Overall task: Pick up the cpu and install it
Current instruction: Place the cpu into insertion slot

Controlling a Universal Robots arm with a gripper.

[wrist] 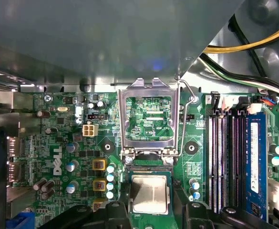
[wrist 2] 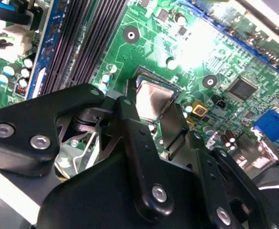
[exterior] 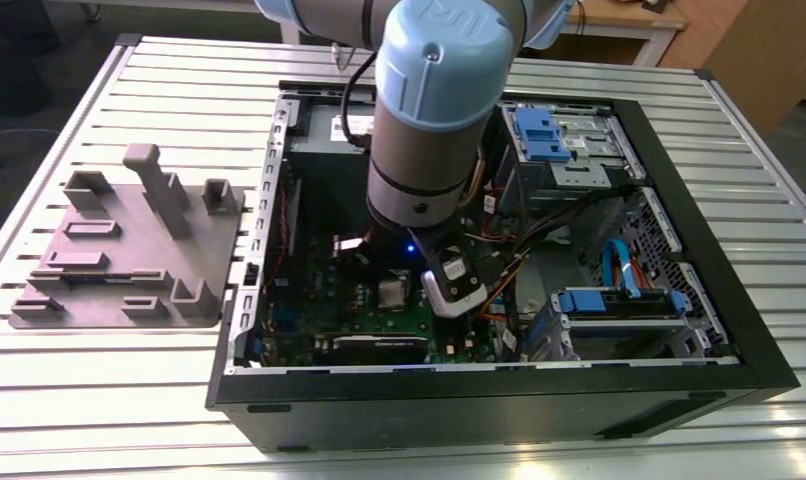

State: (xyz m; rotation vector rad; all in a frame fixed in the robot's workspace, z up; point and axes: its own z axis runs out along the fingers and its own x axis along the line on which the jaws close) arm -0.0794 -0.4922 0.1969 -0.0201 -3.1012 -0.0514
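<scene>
The cpu (wrist: 150, 192), a small square chip with a silvery metal top, sits low over the socket of the green motherboard (wrist: 63, 143), below the raised silver socket frame (wrist: 149, 117). My gripper (wrist: 150, 196) straddles it, and the black fingers (wrist: 125, 194) press against two opposite edges. In the second wrist view the cpu (wrist 2: 153, 97) lies within the socket's dark surround, with the gripper (wrist 2: 153, 113) closed on its sides. In the exterior view the arm (exterior: 430, 120) reaches down into the open computer case (exterior: 497, 385), and the cpu (exterior: 394, 292) is a pale square under the wrist.
Black memory slots (wrist: 225, 157) and a blue card (wrist: 254, 157) run beside the socket. Yellow and black cables (wrist: 253, 47) cross near the case wall. Blue drive brackets (exterior: 617, 300) fill the case's right in the exterior view. A grey parts fixture (exterior: 123, 250) lies on the slatted table.
</scene>
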